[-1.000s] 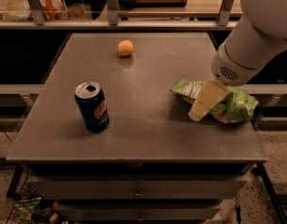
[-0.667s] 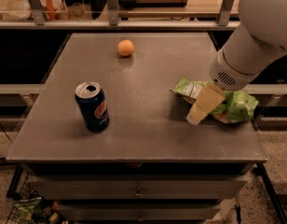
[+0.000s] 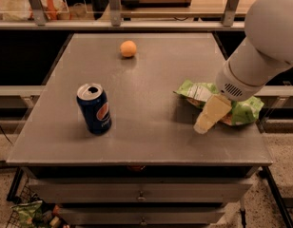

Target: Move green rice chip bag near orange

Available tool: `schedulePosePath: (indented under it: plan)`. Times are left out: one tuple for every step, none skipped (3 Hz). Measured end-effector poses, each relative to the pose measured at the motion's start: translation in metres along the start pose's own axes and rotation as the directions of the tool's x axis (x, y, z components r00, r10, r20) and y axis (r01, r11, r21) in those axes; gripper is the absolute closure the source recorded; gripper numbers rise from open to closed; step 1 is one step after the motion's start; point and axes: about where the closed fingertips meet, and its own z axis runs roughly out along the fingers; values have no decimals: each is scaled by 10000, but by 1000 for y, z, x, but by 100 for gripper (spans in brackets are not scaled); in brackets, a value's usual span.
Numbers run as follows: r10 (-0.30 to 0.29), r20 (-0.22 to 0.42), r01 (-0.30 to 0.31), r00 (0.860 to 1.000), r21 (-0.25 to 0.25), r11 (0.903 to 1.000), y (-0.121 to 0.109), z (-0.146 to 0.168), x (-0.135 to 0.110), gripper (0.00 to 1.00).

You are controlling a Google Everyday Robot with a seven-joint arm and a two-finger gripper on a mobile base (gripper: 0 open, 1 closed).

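The green rice chip bag lies flat on the right side of the grey table, light green and wrinkly with a white patch. The arm covers its middle, and more of the bag shows to the right of the arm. The orange sits at the far middle of the table, well apart from the bag. My gripper hangs from the white arm that comes in from the right. It sits over the bag's front edge, with its cream tip low near the table top.
A blue soda can with a red-white logo stands upright at the front left. A railing and shelves with clutter run behind the table. Drawers sit under the table's front edge.
The gripper has shifted slightly down and toward the table's front edge over the bag. The bag, the orange and the can have not moved.
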Motion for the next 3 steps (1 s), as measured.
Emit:
schedulePosePath:
  plan:
    - [-312, -268, 314, 9992, 90, 9995, -12, 5, 10, 0]
    - [-501, -425, 512, 9978, 233, 9984, -26, 9, 17, 17]
    - [-538, -344, 547, 9980, 250, 9982, -33, 10, 21, 40]
